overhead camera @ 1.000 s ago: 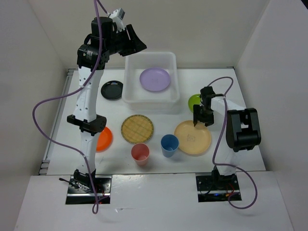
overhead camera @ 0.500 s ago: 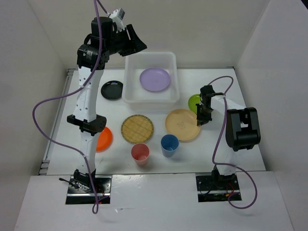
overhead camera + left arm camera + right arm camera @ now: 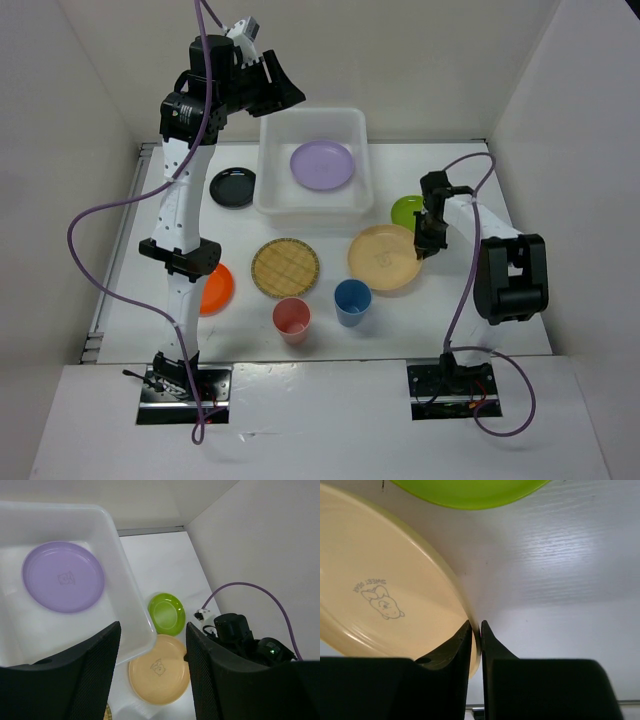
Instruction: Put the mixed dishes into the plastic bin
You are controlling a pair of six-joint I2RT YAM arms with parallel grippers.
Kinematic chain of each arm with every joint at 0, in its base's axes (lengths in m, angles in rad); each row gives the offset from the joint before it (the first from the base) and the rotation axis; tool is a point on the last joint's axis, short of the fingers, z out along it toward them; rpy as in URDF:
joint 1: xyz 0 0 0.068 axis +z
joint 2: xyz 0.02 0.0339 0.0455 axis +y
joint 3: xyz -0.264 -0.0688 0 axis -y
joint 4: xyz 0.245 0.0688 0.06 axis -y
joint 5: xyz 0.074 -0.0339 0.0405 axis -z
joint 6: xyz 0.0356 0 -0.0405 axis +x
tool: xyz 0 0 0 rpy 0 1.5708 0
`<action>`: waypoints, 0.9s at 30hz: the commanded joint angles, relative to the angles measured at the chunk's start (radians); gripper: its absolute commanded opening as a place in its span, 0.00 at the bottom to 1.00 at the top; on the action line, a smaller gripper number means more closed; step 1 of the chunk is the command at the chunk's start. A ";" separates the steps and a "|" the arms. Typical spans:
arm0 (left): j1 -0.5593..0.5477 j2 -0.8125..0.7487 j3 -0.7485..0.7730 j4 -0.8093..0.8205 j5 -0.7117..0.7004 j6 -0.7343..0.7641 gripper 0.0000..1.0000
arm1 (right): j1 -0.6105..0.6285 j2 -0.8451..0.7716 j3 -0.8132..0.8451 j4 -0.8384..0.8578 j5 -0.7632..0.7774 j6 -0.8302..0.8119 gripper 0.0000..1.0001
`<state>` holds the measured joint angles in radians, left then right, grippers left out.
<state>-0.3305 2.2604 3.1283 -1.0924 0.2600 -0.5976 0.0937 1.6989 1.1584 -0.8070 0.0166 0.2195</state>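
The white plastic bin point(image 3: 268, 196) stands at the back centre with a lavender plate point(image 3: 322, 165) lying in it. My right gripper point(image 3: 424, 242) is shut on the right rim of the tan plate point(image 3: 383, 257); in the right wrist view its fingers point(image 3: 462, 642) pinch that rim. A lime green plate point(image 3: 404, 210) lies just behind. Raised beside the bin's left back corner, my left gripper point(image 3: 292, 96) is open and empty, looking down on the bin point(image 3: 132, 615), lavender plate point(image 3: 63, 576), green plate point(image 3: 166, 613) and tan plate point(image 3: 159, 675).
A black plate point(image 3: 232, 187) lies left of the bin. In front of the bin sit a yellow lattice plate point(image 3: 285, 267), a pink-red cup point(image 3: 292, 320) and a blue cup point(image 3: 352, 301). An orange plate point(image 3: 217, 288) shows partly behind the left arm. White walls enclose the table.
My right gripper closed on the tan plate's rim after the plate had moved back and left, toward the bin. The left arm has stayed still.
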 commanded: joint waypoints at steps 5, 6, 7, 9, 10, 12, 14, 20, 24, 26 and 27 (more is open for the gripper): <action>0.004 -0.058 0.007 0.031 0.025 0.019 0.62 | 0.008 -0.123 0.124 -0.150 0.109 0.064 0.00; 0.004 -0.058 0.007 0.031 0.025 0.019 0.62 | 0.008 -0.136 0.124 -0.170 0.109 0.073 0.00; 0.004 -0.058 0.007 0.031 0.034 0.019 0.62 | 0.008 -0.148 0.133 -0.170 0.120 0.083 0.00; 0.004 -0.058 0.007 0.031 0.035 0.019 0.62 | 0.017 -0.188 0.142 -0.198 0.149 0.099 0.00; 0.004 -0.058 0.007 0.031 0.035 0.019 0.62 | 0.017 -0.200 0.152 -0.207 0.160 0.115 0.00; 0.004 -0.067 0.007 0.031 0.035 0.010 0.62 | 0.017 -0.229 0.161 -0.218 0.178 0.115 0.00; 0.004 -0.067 0.007 0.031 0.035 0.010 0.62 | 0.017 -0.248 0.179 -0.242 0.187 0.126 0.00; 0.004 -0.067 0.007 0.031 0.044 0.010 0.62 | 0.017 -0.297 0.233 -0.316 0.267 0.170 0.00; -0.005 -0.076 0.007 0.031 0.044 0.010 0.62 | 0.040 -0.306 0.285 -0.359 0.345 0.208 0.00; -0.005 -0.076 0.007 0.031 0.044 0.010 0.62 | 0.057 -0.317 0.325 -0.386 0.385 0.237 0.00; -0.005 -0.085 0.007 0.031 0.044 0.010 0.62 | 0.070 -0.317 0.345 -0.397 0.400 0.247 0.00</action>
<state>-0.3317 2.2356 3.1283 -1.0924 0.2863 -0.5991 0.1272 1.4288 1.4120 -1.1496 0.3290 0.4110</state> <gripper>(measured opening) 0.622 0.018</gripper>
